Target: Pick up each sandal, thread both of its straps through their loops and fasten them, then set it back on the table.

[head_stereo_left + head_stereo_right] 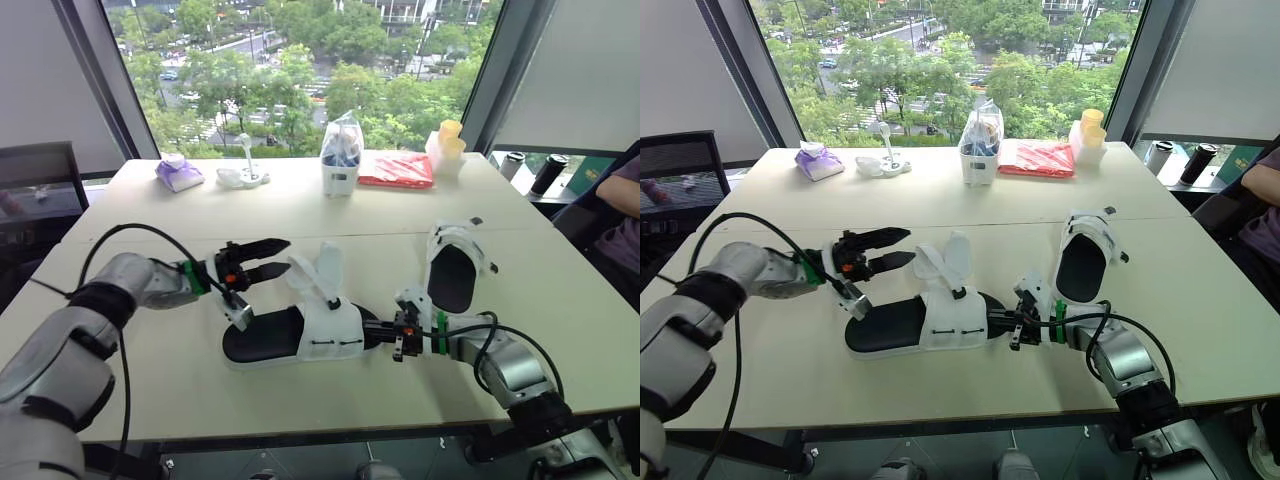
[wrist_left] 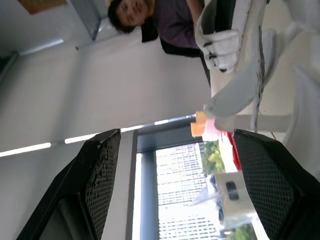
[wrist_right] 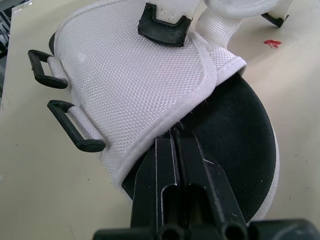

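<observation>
Looks like an office or meeting room on an upper floor. Reads so from the broad pale desk (image 1: 300, 205) made of two tops pushed together, the wall-wide window (image 1: 300, 70) in slanted dark frames looking down on treetops (image 1: 380, 90), and the plain grey window blinds with daylight at their edges seen from the left wrist. Adds to that a seated person (image 1: 622, 200) at the desk's right edge and two travel flasks (image 1: 548, 172) just beyond its far right corner.
</observation>
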